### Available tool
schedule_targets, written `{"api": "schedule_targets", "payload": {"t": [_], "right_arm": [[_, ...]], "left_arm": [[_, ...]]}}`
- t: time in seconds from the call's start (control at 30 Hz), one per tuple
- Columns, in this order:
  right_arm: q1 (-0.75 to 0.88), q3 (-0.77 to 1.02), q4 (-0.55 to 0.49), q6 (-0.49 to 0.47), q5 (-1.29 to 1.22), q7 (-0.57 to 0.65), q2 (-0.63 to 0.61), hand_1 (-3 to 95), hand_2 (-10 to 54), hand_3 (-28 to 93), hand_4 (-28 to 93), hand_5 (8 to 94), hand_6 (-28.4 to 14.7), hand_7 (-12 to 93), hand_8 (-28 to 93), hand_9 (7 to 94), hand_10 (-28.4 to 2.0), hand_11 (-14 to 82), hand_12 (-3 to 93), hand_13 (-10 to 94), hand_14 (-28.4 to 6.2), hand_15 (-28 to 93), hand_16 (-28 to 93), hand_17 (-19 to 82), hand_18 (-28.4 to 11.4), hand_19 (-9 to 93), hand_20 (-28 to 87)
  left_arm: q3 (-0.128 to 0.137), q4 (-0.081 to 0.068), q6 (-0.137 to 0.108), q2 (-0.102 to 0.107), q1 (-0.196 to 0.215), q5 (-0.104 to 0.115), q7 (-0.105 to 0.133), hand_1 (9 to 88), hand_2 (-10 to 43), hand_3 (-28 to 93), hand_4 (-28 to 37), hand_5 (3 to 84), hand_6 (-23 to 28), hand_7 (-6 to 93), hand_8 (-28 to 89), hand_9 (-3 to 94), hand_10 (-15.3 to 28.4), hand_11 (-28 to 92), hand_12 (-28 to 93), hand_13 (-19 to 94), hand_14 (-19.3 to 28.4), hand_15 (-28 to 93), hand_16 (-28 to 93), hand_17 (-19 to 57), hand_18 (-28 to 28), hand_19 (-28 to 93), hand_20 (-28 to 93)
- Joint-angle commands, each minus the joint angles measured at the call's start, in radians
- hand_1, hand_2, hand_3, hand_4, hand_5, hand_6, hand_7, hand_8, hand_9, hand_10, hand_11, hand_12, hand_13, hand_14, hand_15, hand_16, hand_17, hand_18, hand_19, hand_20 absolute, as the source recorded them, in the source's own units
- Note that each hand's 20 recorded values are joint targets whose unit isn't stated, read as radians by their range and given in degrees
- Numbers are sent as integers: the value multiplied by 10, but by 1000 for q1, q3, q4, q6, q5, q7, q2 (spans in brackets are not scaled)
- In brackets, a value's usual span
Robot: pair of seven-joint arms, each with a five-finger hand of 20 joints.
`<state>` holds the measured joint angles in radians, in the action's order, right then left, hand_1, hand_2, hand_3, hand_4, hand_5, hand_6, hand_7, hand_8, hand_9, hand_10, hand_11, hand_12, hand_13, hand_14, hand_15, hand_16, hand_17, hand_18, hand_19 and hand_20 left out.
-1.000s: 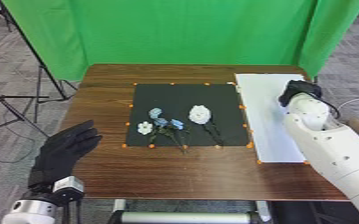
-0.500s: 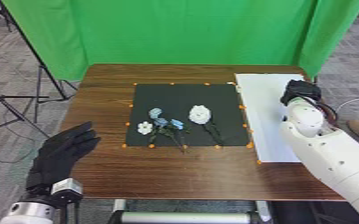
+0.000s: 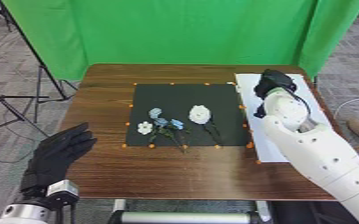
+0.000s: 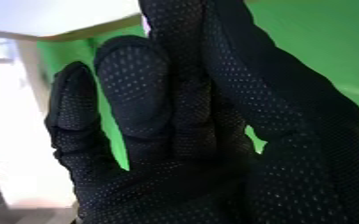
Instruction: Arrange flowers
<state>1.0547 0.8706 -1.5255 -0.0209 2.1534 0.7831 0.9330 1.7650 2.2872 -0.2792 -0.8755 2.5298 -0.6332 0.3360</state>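
1. Flowers lie on the black mat [image 3: 180, 95], which sits on the brown wooden desk [image 3: 158, 175]
2. The large white flower [image 3: 199, 114] lies toward the mat's right side, its dark stem slanting down toward the near edge
3. To its left is a loose group: blue flowers [image 3: 160, 121], with a small white flower [image 3: 145, 128] just beside them on the left; their dark stems lie close together, and one pokes past the mat's near edge
4. Orange dots line the edges of the mat, and the white board [image 3: 269, 145] lies along its right side
5. The right hand [image 3: 276, 82] is over the far part of that board, well apart from the flowers; in the wrist view the right hand [image 4: 175, 190] is closed in a pinch, with the thumb against the fingers
6. The left hand [image 3: 58, 152] is beside the desk's near left part, fingers loosely extended, away from the flowers
7. A green curtain [image 3: 184, 35] hangs behind the desk
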Motion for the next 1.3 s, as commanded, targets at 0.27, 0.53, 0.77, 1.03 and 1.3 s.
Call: {"api": "schedule_targets", "payload": {"t": [0.27,0.53,0.77,1.03,1.3], "right_arm": [[169,4,-242,-23,-64,-30,-10,563,-95,773,-283,855,-9,190,35,937,-55,176,337,778,-55,612,341,298,-269,841,355],[227,17,-275,-16,-64,-18,-22,562,-95,775,-283,857,-11,186,39,937,-56,178,334,778,-57,616,337,296,-275,847,352],[240,29,-284,-34,-89,-22,-12,561,-95,776,-283,856,-10,186,44,937,-56,180,333,778,-60,619,334,296,-276,849,349],[255,29,-289,-29,-89,-13,2,562,-95,772,-283,850,-9,187,47,937,-53,180,333,777,-60,626,331,295,-275,851,346],[260,40,-290,-20,-116,-8,7,547,-95,775,-283,826,-9,191,36,937,-54,187,323,775,-66,640,309,295,-272,856,337]], "left_arm": [[23,17,-12,-6,39,0,-22,278,61,822,-120,461,141,129,-82,381,225,353,84,277,284,579,-127,-96,214,584,106],[24,18,-2,-10,34,-4,-43,278,61,822,-121,460,140,130,-83,381,225,353,84,277,284,579,-127,-96,214,584,106],[20,17,-15,4,42,10,-26,277,60,823,-120,460,141,130,-83,382,226,353,84,277,284,579,-127,-96,214,584,106],[18,16,-15,18,33,18,-34,277,60,823,-121,459,140,128,-82,382,226,352,84,277,284,579,-126,-96,214,584,105],[23,17,-14,6,40,14,-40,278,60,823,-122,460,140,129,-82,382,226,352,85,277,284,578,-126,-96,214,584,105]]}}
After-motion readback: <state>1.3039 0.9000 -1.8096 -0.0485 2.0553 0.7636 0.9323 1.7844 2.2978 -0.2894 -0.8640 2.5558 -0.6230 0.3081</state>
